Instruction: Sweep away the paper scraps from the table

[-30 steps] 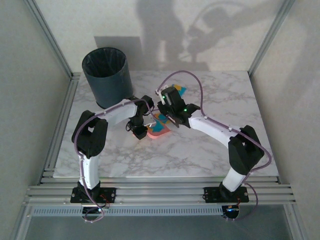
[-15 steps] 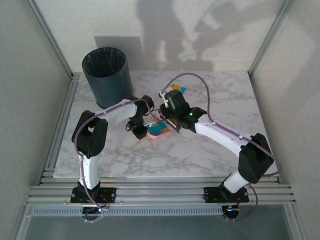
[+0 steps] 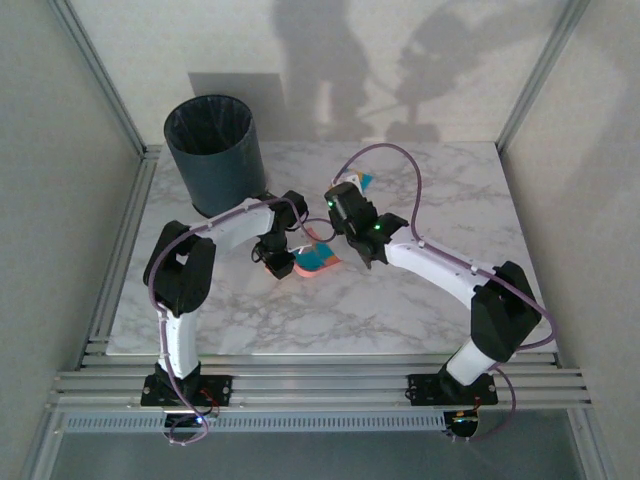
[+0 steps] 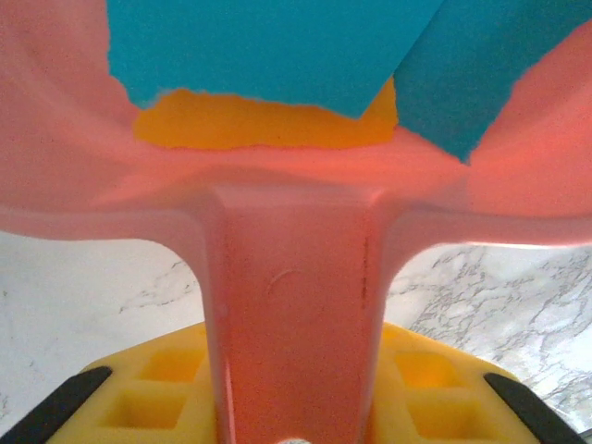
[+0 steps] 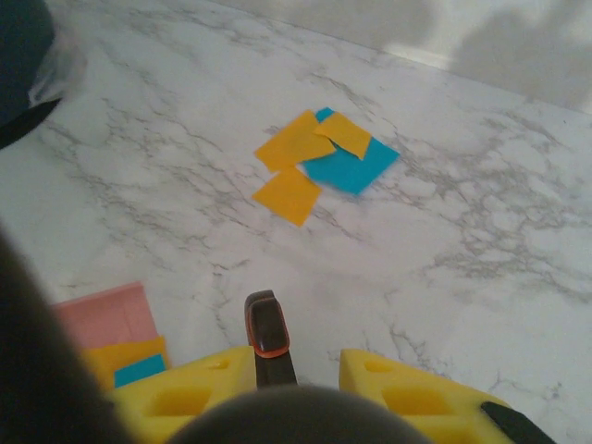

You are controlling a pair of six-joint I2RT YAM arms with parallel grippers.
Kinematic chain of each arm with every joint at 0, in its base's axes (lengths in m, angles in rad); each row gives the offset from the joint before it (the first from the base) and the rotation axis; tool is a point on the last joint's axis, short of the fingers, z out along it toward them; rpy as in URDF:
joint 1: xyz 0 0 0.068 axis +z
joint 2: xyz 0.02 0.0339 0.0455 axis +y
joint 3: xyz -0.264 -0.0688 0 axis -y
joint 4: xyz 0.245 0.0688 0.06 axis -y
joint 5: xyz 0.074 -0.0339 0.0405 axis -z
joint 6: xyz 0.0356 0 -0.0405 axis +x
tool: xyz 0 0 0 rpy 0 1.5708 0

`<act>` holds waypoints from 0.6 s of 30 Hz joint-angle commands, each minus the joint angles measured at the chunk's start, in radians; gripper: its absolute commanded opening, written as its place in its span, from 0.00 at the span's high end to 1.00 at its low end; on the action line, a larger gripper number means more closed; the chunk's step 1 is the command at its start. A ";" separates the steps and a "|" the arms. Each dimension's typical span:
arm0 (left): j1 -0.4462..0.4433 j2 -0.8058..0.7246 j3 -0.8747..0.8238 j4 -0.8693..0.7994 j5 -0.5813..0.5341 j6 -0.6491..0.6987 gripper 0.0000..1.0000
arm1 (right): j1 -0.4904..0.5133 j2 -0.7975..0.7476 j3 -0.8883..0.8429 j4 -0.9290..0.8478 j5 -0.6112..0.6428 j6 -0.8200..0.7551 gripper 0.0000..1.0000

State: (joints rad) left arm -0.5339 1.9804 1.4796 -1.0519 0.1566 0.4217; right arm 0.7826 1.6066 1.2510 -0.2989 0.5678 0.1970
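Note:
My left gripper [image 3: 278, 258] is shut on the handle of a pink dustpan [image 3: 303, 264], whose handle [image 4: 291, 305] runs up between the yellow fingers. Teal and orange paper scraps [image 4: 277, 55] lie in the pan [image 3: 318, 258]. My right gripper [image 3: 349, 222] hovers just right of the pan, shut on a dark handle with an orange-rimmed tip [image 5: 266, 335]. Beyond it a small cluster of orange and teal paper scraps [image 5: 322, 159] lies flat on the table [image 3: 400, 300], also seen in the top view [image 3: 358, 182]. The pan's corner [image 5: 102, 314] shows at the right wrist's lower left.
A dark bin with a black liner [image 3: 213, 150] stands at the table's far left corner; its edge [image 5: 23, 65] shows in the right wrist view. Aluminium rails [image 3: 320, 385] edge the near side. Both forearms meet over the table's middle.
The right gripper has pulled away from the dustpan mouth, moving right, and its elbow has swung. The left arm and dustpan have stayed put.

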 commanded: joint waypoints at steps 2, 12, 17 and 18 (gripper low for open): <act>0.005 0.008 -0.001 -0.037 -0.026 0.005 1.00 | 0.009 0.025 0.054 -0.009 0.017 0.057 1.00; 0.003 0.011 0.001 -0.039 -0.018 0.008 1.00 | 0.020 0.034 0.054 0.002 -0.157 0.122 1.00; -0.001 0.009 -0.002 -0.038 -0.014 0.014 1.00 | 0.021 0.039 0.054 0.026 -0.214 0.150 1.00; -0.001 0.009 -0.003 -0.039 -0.014 0.014 1.00 | 0.021 0.039 0.054 0.027 -0.222 0.154 1.00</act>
State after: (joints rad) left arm -0.5343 1.9804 1.4796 -1.0519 0.1570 0.4225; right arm 0.7864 1.6337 1.2835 -0.2802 0.4164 0.3061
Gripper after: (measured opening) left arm 0.270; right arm 0.283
